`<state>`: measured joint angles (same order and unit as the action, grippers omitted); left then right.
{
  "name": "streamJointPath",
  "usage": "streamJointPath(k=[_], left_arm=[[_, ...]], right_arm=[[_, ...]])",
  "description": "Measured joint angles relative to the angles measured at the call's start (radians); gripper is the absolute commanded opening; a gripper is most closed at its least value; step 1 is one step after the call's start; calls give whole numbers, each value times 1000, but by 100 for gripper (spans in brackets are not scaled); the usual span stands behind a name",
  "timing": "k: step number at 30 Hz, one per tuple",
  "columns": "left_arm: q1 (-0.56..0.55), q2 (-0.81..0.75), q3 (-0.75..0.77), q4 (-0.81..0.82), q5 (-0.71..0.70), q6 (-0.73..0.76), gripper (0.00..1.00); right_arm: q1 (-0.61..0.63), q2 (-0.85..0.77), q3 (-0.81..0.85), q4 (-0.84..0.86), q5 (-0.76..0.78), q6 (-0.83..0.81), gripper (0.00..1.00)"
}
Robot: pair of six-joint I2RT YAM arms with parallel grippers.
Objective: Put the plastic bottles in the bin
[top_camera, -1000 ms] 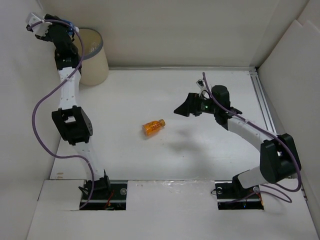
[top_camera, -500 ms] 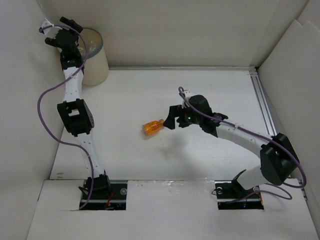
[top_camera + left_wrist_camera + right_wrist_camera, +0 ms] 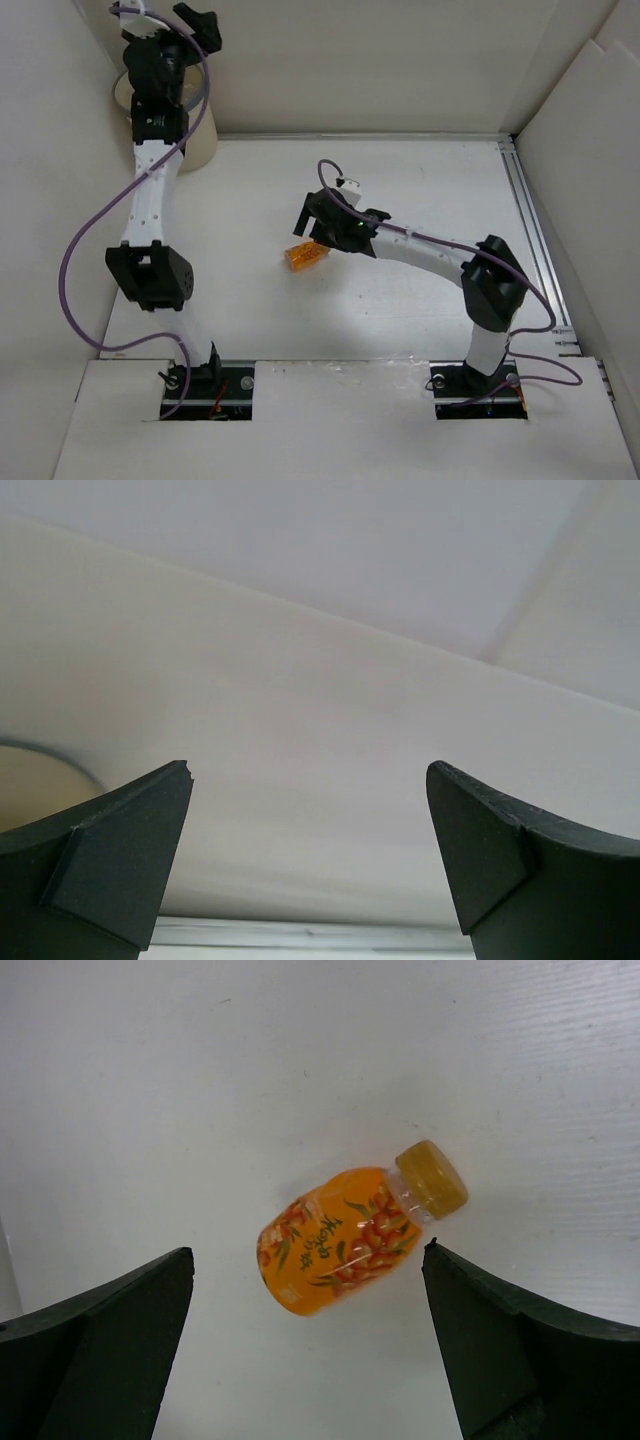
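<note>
The orange bottle (image 3: pixel 345 1245) lies on its side on the white table (image 3: pixel 400 180), near the middle and a little toward the left edge, well apart from every corner. Its yellow-orange cap (image 3: pixel 432 1180) points to the upper right of the right wrist view, and a label printed with red and green leaves wraps its body. The right gripper (image 3: pixel 312 232) hangs above the bottle, its arm stretched low from its base at the near edge toward the table's centre. Its two dark fingers (image 3: pixel 100 1350) stand wide apart, one on each side of the bottle as the wrist camera sees it, and neither touches it. From above, the gripper covers the cap end, so only part of the orange body shows beside it. The bin (image 3: pixel 203 135) stands in the far left corner of the table, against the wall (image 3: pixel 350 60); the left arm hides most of it, leaving only parts of its rim, opening and cream side in sight. The left gripper (image 3: pixel 165 20) is raised high over that corner, above the bin, its fingers spread wide with nothing between them. In the left wrist view a curve of the bin's grey rim shows at the lower left, beside one finger, and the rest is plain pale wall. A purple cable (image 3: pixel 75 250) loops along the left arm
</note>
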<state>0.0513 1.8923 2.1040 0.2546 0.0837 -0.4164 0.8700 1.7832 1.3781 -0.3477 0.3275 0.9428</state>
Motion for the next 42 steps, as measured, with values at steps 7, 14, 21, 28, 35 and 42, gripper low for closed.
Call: streamJointPath(k=[7, 14, 21, 28, 35, 42], left_arm=[[-179, -328, -282, -9, 119, 71, 100], [-206, -413, -397, -70, 92, 105, 100], [-228, -413, -409, -129, 98, 100, 100], [-241, -430, -447, -144, 93, 93, 100], [-262, -437, -461, -213, 52, 82, 100], [-266, -500, -626, -219, 83, -11, 100]], right_arm=[[53, 117, 106, -148, 114, 303, 100], [51, 155, 106, -194, 129, 454, 100], [46, 220, 95, -146, 130, 502, 97], [11, 276, 100, -106, 106, 493, 67], [-52, 285, 89, -36, 37, 457, 0], [-99, 229, 45, -39, 43, 253, 0]])
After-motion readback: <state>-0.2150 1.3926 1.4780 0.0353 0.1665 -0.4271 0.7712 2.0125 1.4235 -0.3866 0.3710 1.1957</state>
